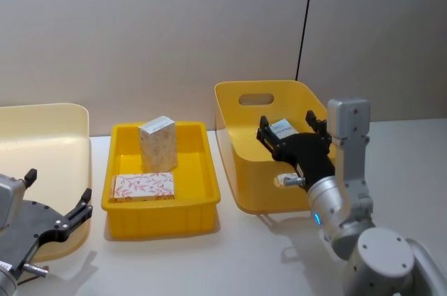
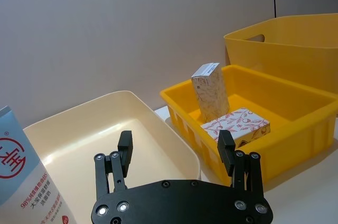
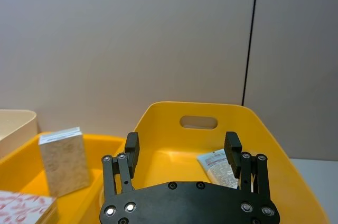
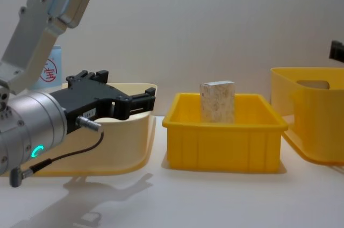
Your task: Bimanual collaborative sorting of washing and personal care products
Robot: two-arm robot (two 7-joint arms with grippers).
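A pale tube [image 1: 283,128] with small print leans inside the tall yellow bin [image 1: 241,170]; the right wrist view shows the tube [image 3: 219,166] beyond the fingers. My right gripper [image 1: 288,127] hangs open over that bin, holding nothing. One patterned box [image 1: 158,144] stands upright and another [image 1: 144,186] lies flat in the shallow yellow bin [image 1: 160,209]. Open and empty, my left gripper [image 1: 59,188] hovers at the near edge of the cream bin [image 1: 42,135]. A pale bottle with red print [image 2: 26,182] stands at the left by the cream bin.
The three bins sit in a row on the white table, cream to the left, shallow yellow in the middle, tall yellow to the right. Bare table lies in front of them. A grey wall stands close behind.
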